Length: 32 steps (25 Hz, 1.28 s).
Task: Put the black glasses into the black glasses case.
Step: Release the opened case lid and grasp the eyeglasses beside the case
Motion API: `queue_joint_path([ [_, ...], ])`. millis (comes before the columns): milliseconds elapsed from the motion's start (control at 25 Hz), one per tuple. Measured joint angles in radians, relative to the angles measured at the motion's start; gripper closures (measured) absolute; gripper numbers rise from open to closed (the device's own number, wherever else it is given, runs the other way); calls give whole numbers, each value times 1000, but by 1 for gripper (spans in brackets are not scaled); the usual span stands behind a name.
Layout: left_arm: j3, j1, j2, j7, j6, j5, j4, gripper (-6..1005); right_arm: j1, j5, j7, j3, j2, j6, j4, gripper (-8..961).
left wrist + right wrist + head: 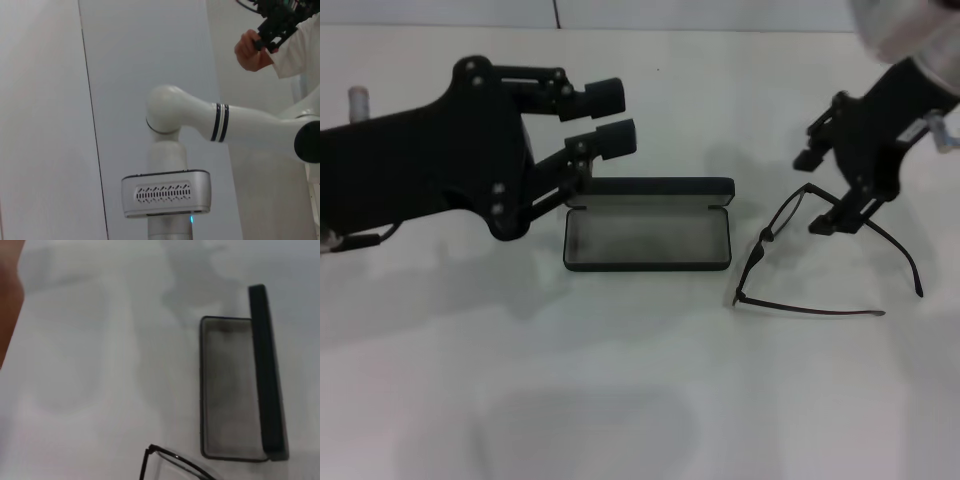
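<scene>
Black glasses (820, 262) lie unfolded on white tabletop (640, 400), just right of black glasses case (647, 238), open w/ lid up, nothing between; right tool (835, 190) at frame's far rim, grip unclear, fingertips partly hidden; left tool (610, 115) nearly closed, empty, hovering by case's left end.

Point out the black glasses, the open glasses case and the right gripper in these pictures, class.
black glasses (757, 250): head view, on the frame front near the hinge.
black glasses case (647, 240): head view, on the grey lining of the open tray.
right gripper (840, 212): head view, between its fingertips, at the glasses.
</scene>
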State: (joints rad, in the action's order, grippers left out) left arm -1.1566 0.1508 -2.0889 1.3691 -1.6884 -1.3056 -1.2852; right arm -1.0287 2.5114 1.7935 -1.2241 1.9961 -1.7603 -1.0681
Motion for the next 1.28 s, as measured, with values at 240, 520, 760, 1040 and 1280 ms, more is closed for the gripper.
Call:
queue_joint_path([
  [240,2,21,0,-24,0,7,72,762,-26,80,1,-175,26,70,36,208],
  [520,3,20,1,-33,-1,1,103,771,-29,86,-4,-308,27,166,53,373],
  [760,26,25,2,-55,-2,4,138,779,-37,79,-9,-389,32,179,25,395],
  [1040,30,35,3,-67,-3,0,171,788,-41,63,-12,-483,32,234,13,410],
  [1280,41,29,2,-83,-3,8,189,796,-39,40,-30,-555,32,290,20,410],
])
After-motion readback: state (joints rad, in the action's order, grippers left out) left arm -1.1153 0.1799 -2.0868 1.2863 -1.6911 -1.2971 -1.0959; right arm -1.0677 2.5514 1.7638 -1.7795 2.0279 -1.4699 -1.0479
